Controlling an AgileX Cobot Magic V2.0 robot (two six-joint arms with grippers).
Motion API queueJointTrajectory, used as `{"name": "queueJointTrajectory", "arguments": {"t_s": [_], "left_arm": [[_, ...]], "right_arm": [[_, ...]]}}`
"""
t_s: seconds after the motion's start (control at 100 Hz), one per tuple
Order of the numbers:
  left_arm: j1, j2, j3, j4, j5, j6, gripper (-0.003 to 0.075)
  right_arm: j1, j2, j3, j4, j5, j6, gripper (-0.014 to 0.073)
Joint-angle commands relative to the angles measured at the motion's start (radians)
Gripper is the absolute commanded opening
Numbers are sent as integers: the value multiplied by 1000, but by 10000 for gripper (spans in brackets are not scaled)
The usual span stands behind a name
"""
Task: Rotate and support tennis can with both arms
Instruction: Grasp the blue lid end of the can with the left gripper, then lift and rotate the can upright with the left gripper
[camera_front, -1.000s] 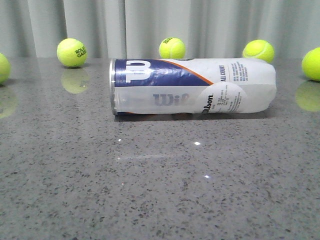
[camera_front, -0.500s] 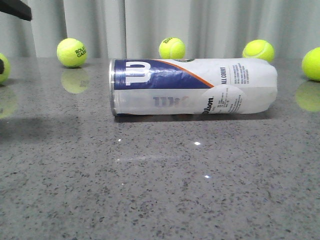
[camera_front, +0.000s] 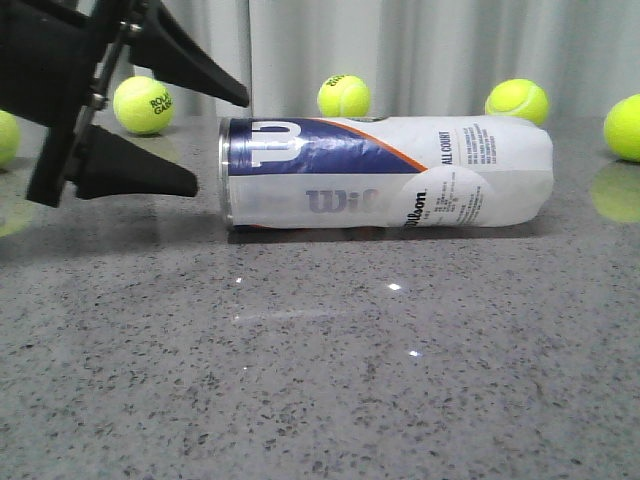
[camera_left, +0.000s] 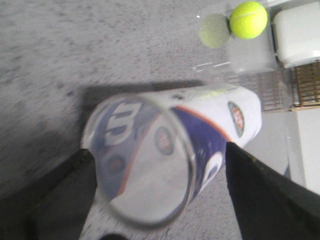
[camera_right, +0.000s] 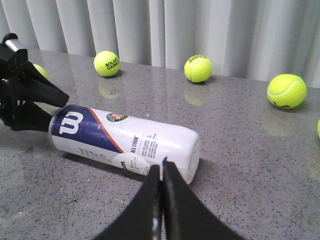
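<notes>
The tennis can (camera_front: 390, 172) lies on its side on the grey table, silver rim to the left, white base to the right. My left gripper (camera_front: 222, 142) is open wide, with its pointed fingers level with the rim end, one high and one low. In the left wrist view the can (camera_left: 165, 145) lies between the spread fingers of the left gripper (camera_left: 156, 150), and I cannot tell if they touch it. My right gripper (camera_right: 161, 162) is shut and empty, near the can's (camera_right: 125, 137) base end. It is out of the front view.
Several yellow-green tennis balls lie along the table's back edge before a grey curtain: one behind the left gripper (camera_front: 144, 105), one at centre (camera_front: 344, 96), one at right (camera_front: 516, 101), one at far right (camera_front: 625, 127). The grey speckled table (camera_front: 320, 380) stretches in front of the can.
My left gripper has come in from the upper left and now stands open at the can's rim end. The can stays in its place.
</notes>
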Motion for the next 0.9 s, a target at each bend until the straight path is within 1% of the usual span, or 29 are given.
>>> {"name": "queueJointTrajectory", "arguments": {"t_s": [0.0,0.07,0.14,0.23,0.27,0.28,0.4,0.5,0.6,0.82,0.89], "left_arm": [[-33,17,-62,-112,85,48,512],[-54,54,-89,-142,146,73,487],[-68,83,-108,-167,197,96,429],[-75,110,-117,-199,258,99,321],[-75,117,-117,-216,281,99,256],[-75,119,-117,-216,284,99,256],[-75,124,-117,-235,327,99,89],[-75,124,-119,-248,365,99,-19],[-75,124,-119,-298,433,118,-18],[-75,82,-121,-325,433,123,-18],[-75,59,-125,-325,433,167,-19]], "right_arm": [[-2,8,-26,9,-72,-1,-60],[-2,8,-26,9,-72,-1,-60],[-2,8,-26,9,-72,-1,-60],[-2,8,-26,9,-72,-1,-60],[-2,8,-26,9,-72,-1,-60],[-2,8,-26,9,-72,-1,-60],[-2,8,-26,9,-72,-1,-60],[-2,8,-26,9,-72,-1,-60],[-2,8,-26,9,-72,-1,-60],[-2,8,-26,9,-72,-1,-60],[-2,8,-26,9,-72,-1,-60]]}}
